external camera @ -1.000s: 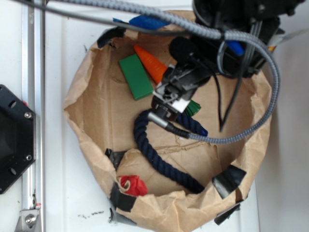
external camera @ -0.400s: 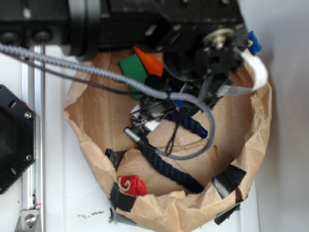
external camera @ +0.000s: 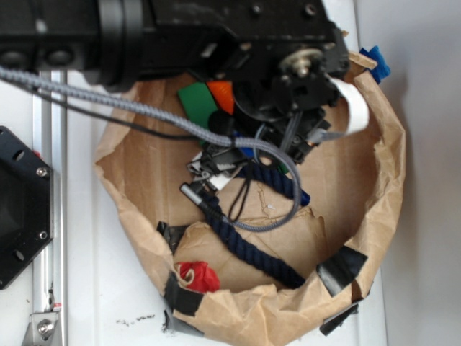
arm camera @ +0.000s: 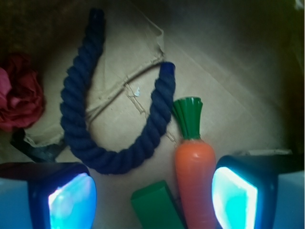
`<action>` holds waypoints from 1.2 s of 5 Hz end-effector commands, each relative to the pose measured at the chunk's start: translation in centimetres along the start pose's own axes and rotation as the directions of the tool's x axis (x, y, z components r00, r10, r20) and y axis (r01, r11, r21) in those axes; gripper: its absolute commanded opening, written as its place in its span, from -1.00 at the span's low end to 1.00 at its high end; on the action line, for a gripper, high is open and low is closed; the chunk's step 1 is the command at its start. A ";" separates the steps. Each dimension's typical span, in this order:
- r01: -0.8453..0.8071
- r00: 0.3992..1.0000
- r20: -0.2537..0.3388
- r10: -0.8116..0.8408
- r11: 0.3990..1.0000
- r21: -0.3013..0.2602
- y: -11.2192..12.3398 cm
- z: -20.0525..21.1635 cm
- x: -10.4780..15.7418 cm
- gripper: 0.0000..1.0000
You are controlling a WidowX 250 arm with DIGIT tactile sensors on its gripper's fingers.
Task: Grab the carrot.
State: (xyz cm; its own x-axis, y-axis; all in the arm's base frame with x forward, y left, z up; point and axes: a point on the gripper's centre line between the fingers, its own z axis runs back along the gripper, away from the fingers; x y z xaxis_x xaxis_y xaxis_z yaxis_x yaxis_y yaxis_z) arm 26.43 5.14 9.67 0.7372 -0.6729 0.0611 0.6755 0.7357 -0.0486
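The orange carrot (arm camera: 194,179) with its dark green top (arm camera: 188,115) lies on brown paper, just inside my right finger (arm camera: 238,198) in the wrist view. In the exterior view only a piece of it (external camera: 222,94) shows under the arm. My gripper (arm camera: 152,200) is open, with the carrot and the end of a flat green block (arm camera: 157,207) between the fingers. In the exterior view the arm hides the jaws.
A dark blue rope (arm camera: 119,157) curves in a U ahead of the fingers; it also shows in the exterior view (external camera: 248,249). A red cloth scrap (arm camera: 16,98) lies at the left, by the paper bag's rim (external camera: 198,276). The crumpled bag wall (external camera: 382,180) rings everything.
The arm has swung over the bag's back part and now covers most of the carrot and part of the green block; the block showed fully a second ago.
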 end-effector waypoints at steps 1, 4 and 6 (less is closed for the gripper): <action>0.022 1.000 -0.005 -0.022 0.999 0.036 -0.4 -1.0 -0.6 1.00; 0.031 0.999 0.008 -0.031 0.996 0.081 1.5 -2.4 -0.9 1.00; 0.022 1.000 -0.015 -0.021 0.997 0.072 3.2 -3.9 -0.3 1.00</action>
State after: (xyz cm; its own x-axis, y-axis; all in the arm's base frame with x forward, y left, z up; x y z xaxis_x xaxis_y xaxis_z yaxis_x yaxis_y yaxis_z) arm 27.75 7.14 4.24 0.7160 -0.6979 0.0182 0.6981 0.7154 -0.0281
